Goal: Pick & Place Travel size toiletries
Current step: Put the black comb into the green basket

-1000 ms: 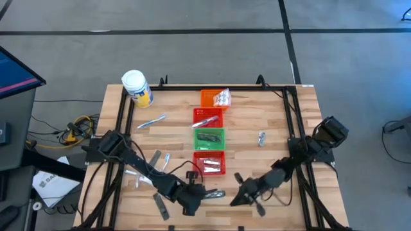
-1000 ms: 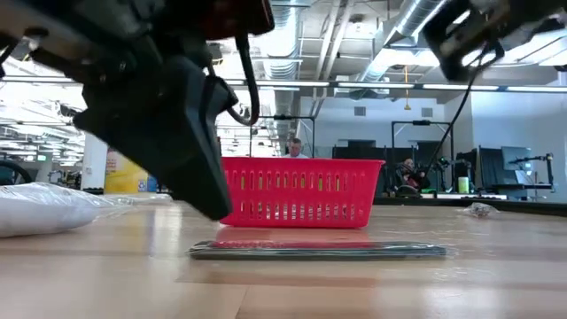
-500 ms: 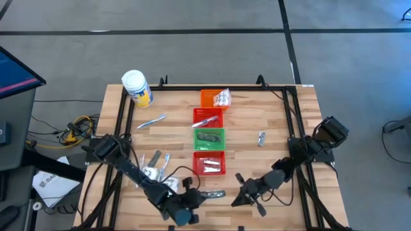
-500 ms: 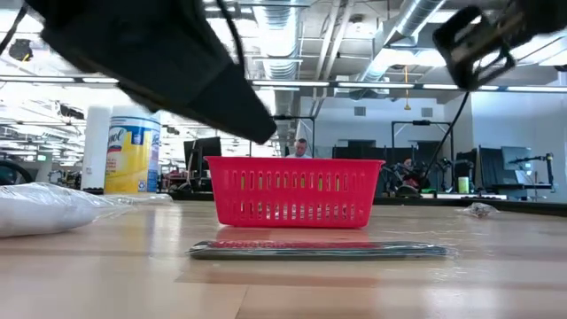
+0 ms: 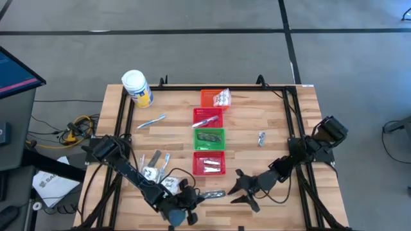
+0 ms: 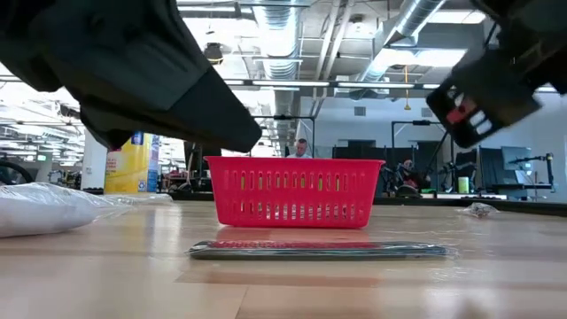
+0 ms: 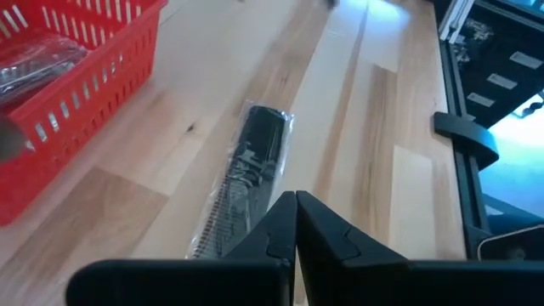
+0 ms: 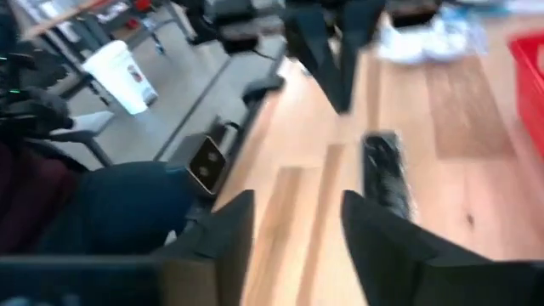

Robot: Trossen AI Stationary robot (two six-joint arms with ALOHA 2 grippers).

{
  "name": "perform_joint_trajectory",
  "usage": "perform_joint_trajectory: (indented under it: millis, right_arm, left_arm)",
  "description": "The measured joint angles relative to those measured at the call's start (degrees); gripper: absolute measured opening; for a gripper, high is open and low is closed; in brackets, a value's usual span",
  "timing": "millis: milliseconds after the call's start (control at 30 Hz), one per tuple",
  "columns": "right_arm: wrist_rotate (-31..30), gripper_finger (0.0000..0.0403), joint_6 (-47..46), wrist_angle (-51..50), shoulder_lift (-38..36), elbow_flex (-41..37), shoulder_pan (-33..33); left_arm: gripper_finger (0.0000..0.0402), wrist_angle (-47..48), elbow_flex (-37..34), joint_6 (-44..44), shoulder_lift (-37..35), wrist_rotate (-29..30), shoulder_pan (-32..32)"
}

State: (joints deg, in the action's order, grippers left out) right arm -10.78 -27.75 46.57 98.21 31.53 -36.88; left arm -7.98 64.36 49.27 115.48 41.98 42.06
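Right tool (image 5: 236,187) open, empty, near dark strip (image 5: 214,193); next: close on it. Left tool (image 5: 189,194) shut, empty.

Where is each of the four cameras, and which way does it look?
High view: overhead, straight down on the table; both arms show.
Low view: at tabletop height, level across to the red basket; dark arm parts hang from above.
Left wrist view: on the left arm, past its shut end effector to a wrapped comb.
Right wrist view: on the right arm, past its open end effector.
Shared: both wrist views show the comb.
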Motion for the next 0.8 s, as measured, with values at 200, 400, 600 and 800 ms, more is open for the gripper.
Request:
perform_joint_trajectory:
  millis: [200,400,600,800]
  right_arm:
    - [-1.3,0.0252,-4.3,-4.8,0.8,0.0,1.5]
    - [-1.1,0.0265,-3.6,-3.4,5.7,0.0,0.0]
    - [-0.6,0.0265,-6.3,11.5,13.8,0.0,0.3]
    - [1.7,0.0265,-9.3,15.3,16.4,0.1,2.3]
  left_arm:
    - [0.0,0.0,0.0,0.6,0.3,-2.2,-0.2]
    - [0.0,0.1,0.0,0.3,2.2,-6.3,0.1]
    - [0.0,0.3,0.0,-0.5,2.4,-5.8,0.4]
    - [0.0,0.3,0.0,-1.2,3.3,-5.0,0.0]
